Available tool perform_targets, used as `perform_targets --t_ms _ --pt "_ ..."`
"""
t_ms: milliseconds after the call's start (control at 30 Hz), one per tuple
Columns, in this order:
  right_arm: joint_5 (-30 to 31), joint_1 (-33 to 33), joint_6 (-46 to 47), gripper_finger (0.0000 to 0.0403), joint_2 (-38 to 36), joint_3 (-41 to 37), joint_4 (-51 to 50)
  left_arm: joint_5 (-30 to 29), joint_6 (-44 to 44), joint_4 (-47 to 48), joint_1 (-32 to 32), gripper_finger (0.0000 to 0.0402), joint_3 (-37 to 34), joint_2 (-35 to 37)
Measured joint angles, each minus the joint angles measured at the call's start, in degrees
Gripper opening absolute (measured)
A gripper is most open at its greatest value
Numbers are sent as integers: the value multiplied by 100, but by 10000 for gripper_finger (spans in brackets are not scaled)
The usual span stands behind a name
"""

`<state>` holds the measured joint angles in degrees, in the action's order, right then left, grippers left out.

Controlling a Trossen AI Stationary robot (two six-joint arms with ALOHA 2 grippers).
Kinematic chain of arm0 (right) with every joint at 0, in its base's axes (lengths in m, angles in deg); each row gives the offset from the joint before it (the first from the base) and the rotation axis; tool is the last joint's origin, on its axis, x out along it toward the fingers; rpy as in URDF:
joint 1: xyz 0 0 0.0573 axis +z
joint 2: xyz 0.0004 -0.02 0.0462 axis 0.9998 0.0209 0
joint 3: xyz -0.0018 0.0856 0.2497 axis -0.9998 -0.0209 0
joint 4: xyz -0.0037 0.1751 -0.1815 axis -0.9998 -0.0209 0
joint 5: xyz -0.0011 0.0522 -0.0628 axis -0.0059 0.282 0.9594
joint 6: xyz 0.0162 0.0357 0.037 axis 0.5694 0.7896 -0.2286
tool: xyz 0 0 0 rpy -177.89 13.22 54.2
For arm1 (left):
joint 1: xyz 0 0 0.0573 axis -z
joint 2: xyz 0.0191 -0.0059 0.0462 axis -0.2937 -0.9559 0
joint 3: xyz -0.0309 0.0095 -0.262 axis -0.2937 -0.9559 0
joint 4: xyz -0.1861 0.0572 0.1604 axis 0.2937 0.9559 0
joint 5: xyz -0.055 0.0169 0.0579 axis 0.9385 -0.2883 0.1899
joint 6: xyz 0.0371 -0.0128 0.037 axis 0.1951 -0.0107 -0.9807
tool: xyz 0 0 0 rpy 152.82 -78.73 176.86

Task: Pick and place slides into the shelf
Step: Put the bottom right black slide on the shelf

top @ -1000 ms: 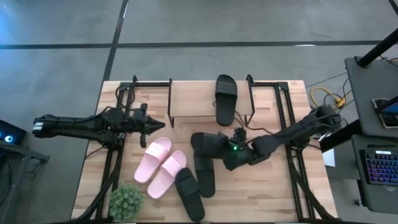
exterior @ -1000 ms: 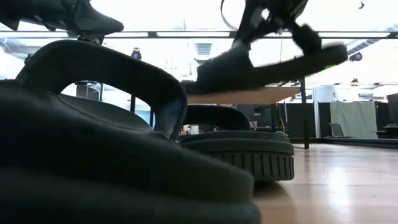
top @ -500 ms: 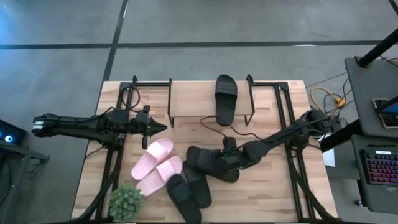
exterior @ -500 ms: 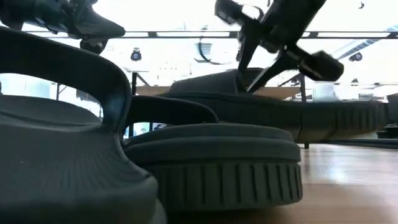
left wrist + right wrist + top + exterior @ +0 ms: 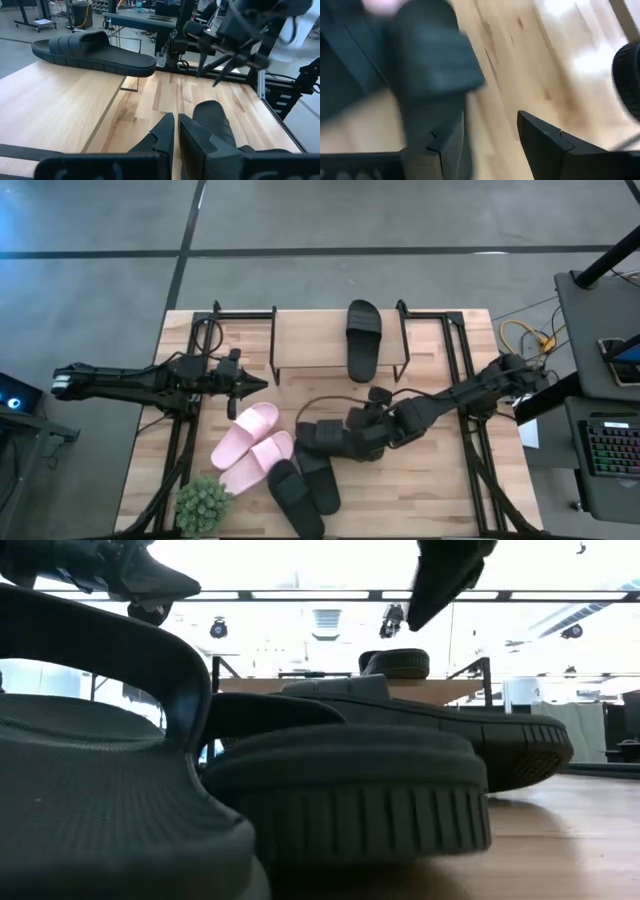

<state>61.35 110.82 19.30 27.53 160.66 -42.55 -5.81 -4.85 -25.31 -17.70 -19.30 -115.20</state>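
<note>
Black slides now on table | right gripper (image 5: 372,418) jaws wide, raised | left gripper (image 5: 252,383) jaws closed

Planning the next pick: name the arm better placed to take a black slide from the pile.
Right. The right hand hangs open directly over the black slides, while the left hand, shut, waits off beside the shelf, nearer the pink pair.
</note>
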Motion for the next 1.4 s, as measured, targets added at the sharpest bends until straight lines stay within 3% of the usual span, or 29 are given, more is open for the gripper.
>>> perform_targets --t_ms 133,267,567,1200,1400 --pt "9 -37 -1473 178 110 -105 -473 -2 5 12 0 10 28 11" --pt "9 -60 -2878 178 245 -308 -283 -25 357 -8 0 10 90 9" --pt "2 -109 -4930 178 291 -1025 1730 -70 1354 2 0 10 50 -150" --pt "-24 -196 -5976 175 830 -1395 3409 -208 1372 -324 2 10 101 -690" --pt "-18 -302 -6036 116 797 -1350 3514 -208 1511 -343 0 10 98 -768"
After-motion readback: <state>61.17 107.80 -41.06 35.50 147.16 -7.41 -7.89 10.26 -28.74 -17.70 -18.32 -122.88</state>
